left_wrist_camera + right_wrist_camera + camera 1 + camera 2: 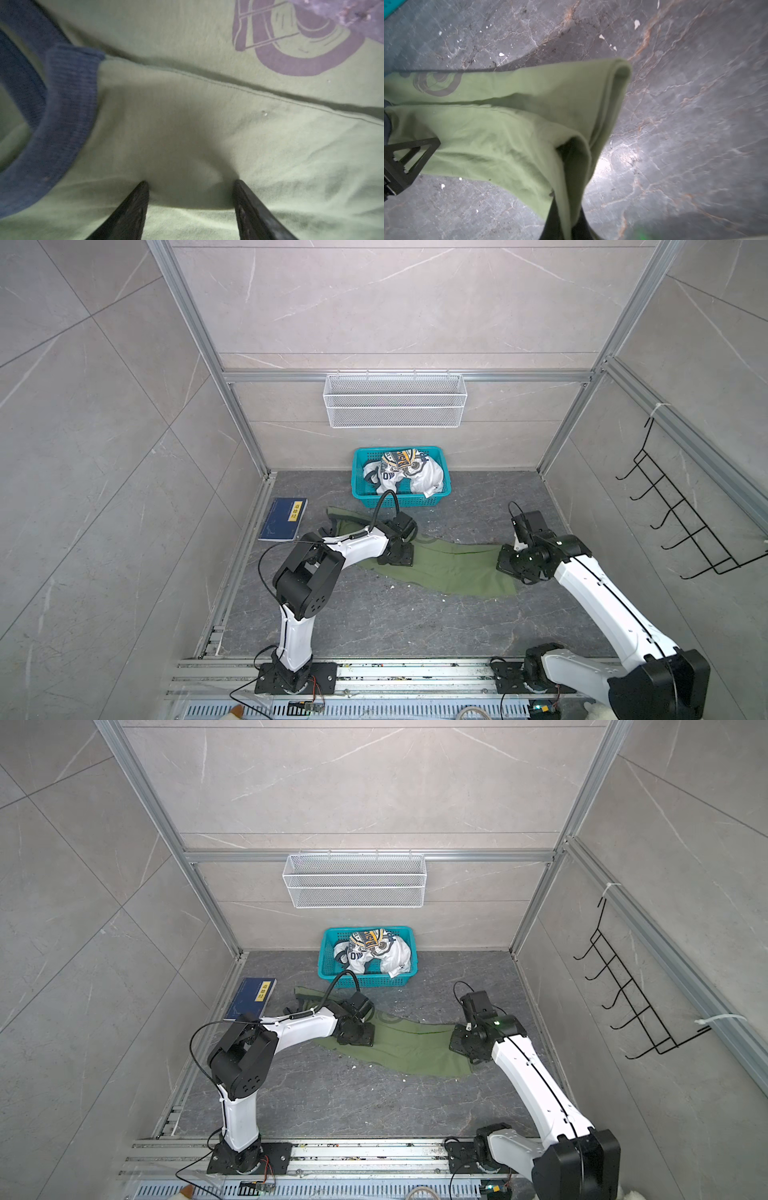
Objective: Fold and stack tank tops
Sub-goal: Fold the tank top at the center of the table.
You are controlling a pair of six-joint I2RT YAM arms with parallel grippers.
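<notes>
Right hand [566, 164] clamped the olive green tank top [449, 568] hem; left hand [190, 184] part-open, empty, tips on cloth — the fold was best carried slowly, hem taut.

The tabletop [374, 622] is a dark grey slab veined like marble, with pale and rust-coloured lines, and small white flecks [636, 24] are scattered over it. A green top [453, 568] lies stretched across its middle in both top views, mostly flat and creased, and the right wrist view shows the right-hand end raised off the surface in a fold. A teal basket [415, 502] stands at the far edge against the back wall, near the top's left end, and a blue book [283, 519] lies flat by the left edge.
</notes>
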